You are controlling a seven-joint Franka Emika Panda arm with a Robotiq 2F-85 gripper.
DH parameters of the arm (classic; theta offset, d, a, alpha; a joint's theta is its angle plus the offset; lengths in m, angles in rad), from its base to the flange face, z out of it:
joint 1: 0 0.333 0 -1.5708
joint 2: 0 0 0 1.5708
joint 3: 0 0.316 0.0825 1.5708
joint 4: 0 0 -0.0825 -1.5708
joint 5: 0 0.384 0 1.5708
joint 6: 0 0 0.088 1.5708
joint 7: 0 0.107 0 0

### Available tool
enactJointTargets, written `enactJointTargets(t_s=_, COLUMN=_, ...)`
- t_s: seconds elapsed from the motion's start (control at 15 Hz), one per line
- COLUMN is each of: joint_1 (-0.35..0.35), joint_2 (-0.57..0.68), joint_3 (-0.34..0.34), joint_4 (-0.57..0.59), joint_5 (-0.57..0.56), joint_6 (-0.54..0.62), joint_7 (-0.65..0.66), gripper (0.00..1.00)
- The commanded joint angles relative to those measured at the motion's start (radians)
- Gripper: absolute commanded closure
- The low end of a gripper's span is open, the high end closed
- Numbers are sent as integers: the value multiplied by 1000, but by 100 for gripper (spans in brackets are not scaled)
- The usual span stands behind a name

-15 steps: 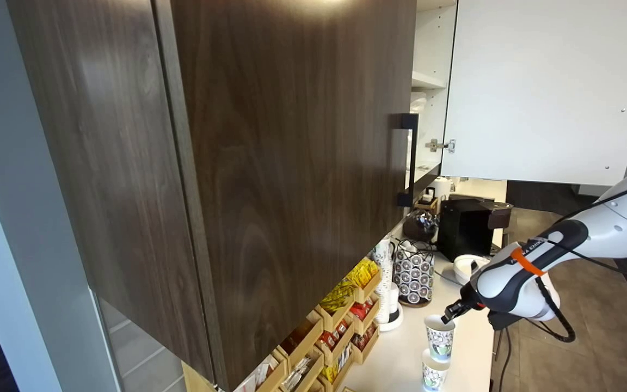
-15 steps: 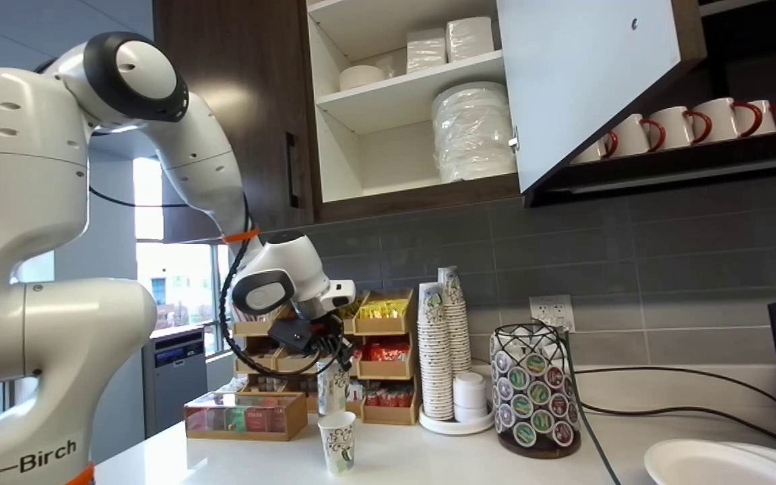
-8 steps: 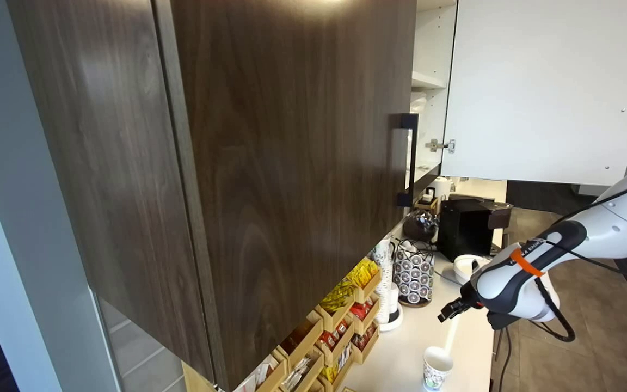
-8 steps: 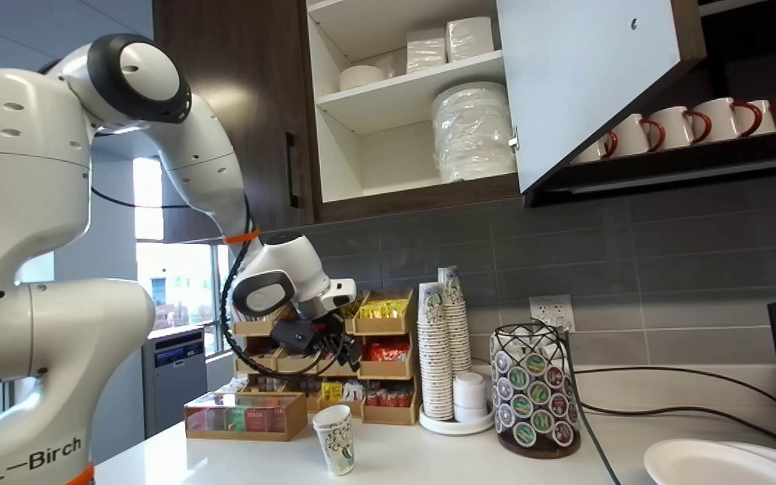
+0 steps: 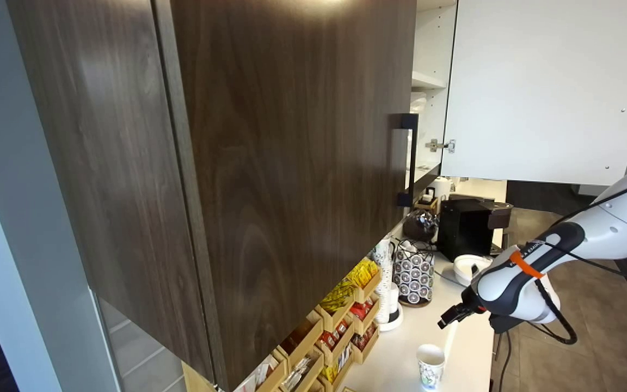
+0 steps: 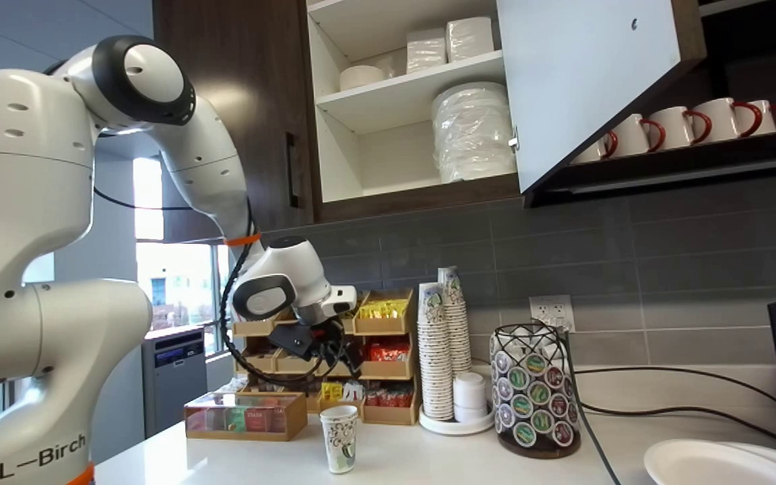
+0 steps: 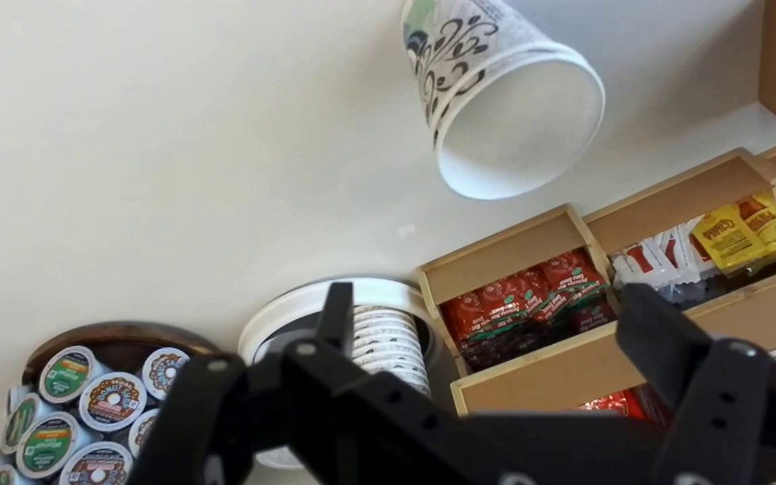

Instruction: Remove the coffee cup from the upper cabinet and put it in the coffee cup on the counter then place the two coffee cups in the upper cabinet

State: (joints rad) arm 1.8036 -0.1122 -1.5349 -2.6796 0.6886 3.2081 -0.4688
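The two coffee cups (image 6: 340, 441) stand nested on the counter, upright, one inside the other. Their two rims show close together in the wrist view, where the cups (image 7: 469, 67) appear at the top, out ahead of the fingers. The stack of cups (image 5: 430, 367) also shows in an exterior view, below and apart from my gripper (image 5: 447, 317). In the wrist view my gripper (image 7: 489, 300) is wide open, with nothing between its fingers. The upper cabinet (image 6: 395, 162) is open, its white door panel (image 6: 583, 81) swung out to the right.
Wooden condiment bins (image 6: 384, 367) stand behind the gripper. To their right are tall paper-cup stacks (image 6: 435, 357), a pod carousel (image 6: 536, 404) and white plates (image 6: 704, 461). A clear-lidded tea box (image 6: 246, 417) sits left of the cups. Wrapped plates (image 6: 472, 135) fill the lower shelf's right side.
A second ago the gripper held one cup above the other. It opened, the cup dropped into the lower one, and the stack tilted, then settled upright. The gripper shifted slightly.
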Motion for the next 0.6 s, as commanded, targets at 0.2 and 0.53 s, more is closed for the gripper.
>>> enactJointTargets(t_s=0.2, joint_1=8, joint_2=0, joint_3=-7, joint_4=-2, joint_5=-3, joint_6=0, joint_7=0, gripper=0)
enactJointTargets(t_s=0.53, joint_1=9, joint_2=131, joint_3=-80, joint_4=76, joint_5=-24, joint_6=-224, joint_7=51, gripper=0)
